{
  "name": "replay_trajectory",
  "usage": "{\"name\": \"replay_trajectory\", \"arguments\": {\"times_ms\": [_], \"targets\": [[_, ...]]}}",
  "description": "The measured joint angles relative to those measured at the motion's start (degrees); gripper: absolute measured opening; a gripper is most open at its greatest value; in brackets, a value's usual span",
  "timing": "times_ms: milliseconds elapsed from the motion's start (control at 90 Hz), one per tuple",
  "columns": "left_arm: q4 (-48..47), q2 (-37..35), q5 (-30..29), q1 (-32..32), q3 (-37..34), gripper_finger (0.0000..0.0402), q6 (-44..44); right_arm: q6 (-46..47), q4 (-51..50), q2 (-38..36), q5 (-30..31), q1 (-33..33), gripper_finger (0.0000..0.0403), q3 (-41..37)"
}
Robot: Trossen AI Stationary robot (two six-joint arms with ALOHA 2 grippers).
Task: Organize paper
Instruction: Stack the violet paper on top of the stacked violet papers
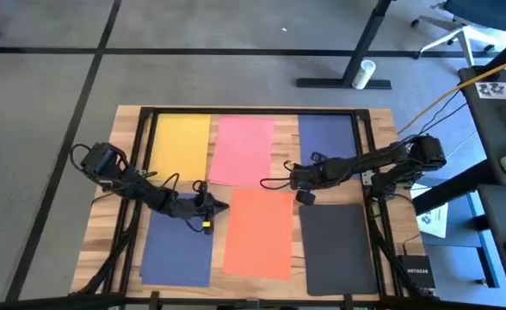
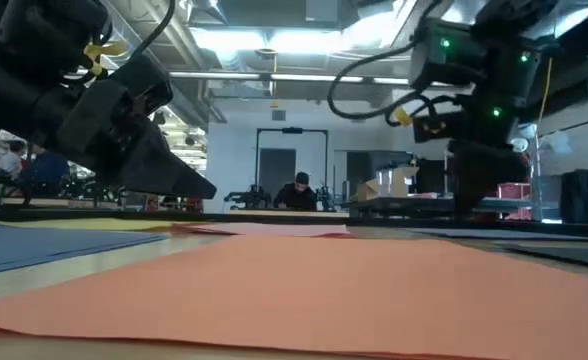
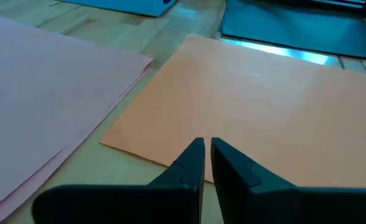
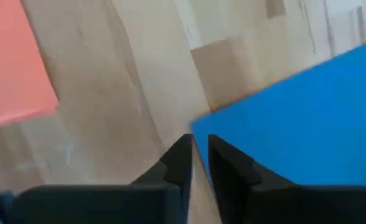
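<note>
Left gripper [image 1: 224, 206] nearly closed, empty, at thin orange paper sheet's [image 1: 259, 232] left edge | right gripper [image 1: 293, 178] nearly closed, at upper navy-blue sheet's [image 1: 326, 135] near corner, between pink sheet [image 1: 242, 150] and it.

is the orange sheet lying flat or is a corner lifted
Flat. The orange sheet lies spread on the table with all edges down; the left claw is nearly closed beside its corner, gripping nothing.

our left gripper [image 1: 222, 206] reaches in low from the left, fingers [image 3: 192, 163] nearly together. our right gripper [image 1: 293, 176] stretches in from the right, jaws likewise almost closed.
</note>
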Motion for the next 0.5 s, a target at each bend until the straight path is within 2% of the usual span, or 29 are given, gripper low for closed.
{"name": "replay_trajectory", "arguments": {"times_ms": [189, 500], "targets": [[-0.03, 0.00, -0.01, 0.00, -0.02, 0.0014, 0.10, -1.49, 2.87, 1.16, 2.69, 0.00, 0.0120, -1.33], [-0.38, 0.00, 0.00, 0.00, 0.00, 0.0014, 0.01, -3.22, 4.68, 6.09, 3.10, 0.11, 0.0126, -1.10]]}}
